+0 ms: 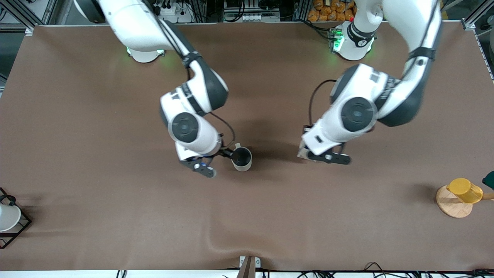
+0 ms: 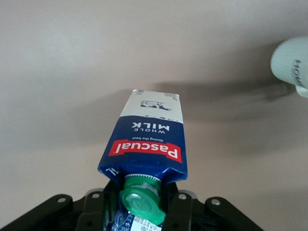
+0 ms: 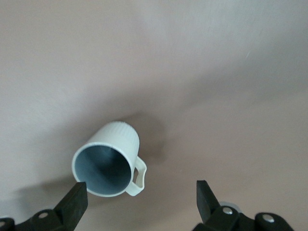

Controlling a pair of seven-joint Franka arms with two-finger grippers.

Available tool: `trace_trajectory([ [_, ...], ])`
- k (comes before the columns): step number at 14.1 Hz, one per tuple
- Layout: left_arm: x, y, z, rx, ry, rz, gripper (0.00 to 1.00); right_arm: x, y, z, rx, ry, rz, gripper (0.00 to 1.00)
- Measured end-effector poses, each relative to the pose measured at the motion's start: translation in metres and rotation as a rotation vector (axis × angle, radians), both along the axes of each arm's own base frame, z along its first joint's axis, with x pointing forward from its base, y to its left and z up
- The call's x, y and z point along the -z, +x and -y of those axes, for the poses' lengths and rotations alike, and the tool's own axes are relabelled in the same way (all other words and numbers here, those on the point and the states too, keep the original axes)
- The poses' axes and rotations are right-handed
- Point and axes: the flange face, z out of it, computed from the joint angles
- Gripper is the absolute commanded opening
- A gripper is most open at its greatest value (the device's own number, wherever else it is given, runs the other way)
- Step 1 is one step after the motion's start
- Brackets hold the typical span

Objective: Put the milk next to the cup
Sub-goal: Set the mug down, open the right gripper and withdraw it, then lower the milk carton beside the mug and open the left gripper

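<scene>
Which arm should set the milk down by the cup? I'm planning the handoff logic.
Left. The left gripper already holds the milk, over the table toward the left arm's end from the cup. The right gripper hangs open and holds nothing, right by the cup, so it would likely need a handover.

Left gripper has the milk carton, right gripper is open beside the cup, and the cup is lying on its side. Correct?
Not quite: the cup stands upright, mouth up, as the front view shows. The left gripper does hold the milk, and the right gripper is open beside the cup.
</scene>
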Motion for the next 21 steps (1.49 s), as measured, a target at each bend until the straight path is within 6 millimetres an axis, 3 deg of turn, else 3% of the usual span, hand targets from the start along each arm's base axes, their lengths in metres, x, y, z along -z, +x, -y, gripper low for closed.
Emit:
trace_trajectory([
  [3,0.013,-0.019,0.039,-0.019,0.018,-0.003,0.38,-0.052,0.022,0.078,-0.093,0.019,-0.002,1.0],
  [7,0.022,-0.04,0.083,-0.003,0.005,0.023,0.39,-0.097,0.035,0.171,-0.1,0.02,-0.018,1.0],
  [10,0.02,-0.052,0.11,0.025,-0.011,0.042,0.39,-0.111,0.043,0.243,-0.2,0.018,-0.018,1.0],
  [14,0.02,-0.052,0.128,0.041,-0.043,0.07,0.4,-0.111,0.05,0.359,-0.248,0.052,-0.029,1.0],
  [17,0.037,-0.051,0.141,0.05,-0.064,0.08,0.4,-0.121,0.044,0.399,-0.267,0.065,-0.014,1.0],
  [21,0.049,-0.054,0.151,0.06,-0.068,0.074,0.4,-0.136,0.034,0.412,-0.293,0.075,0.003,1.0],
])
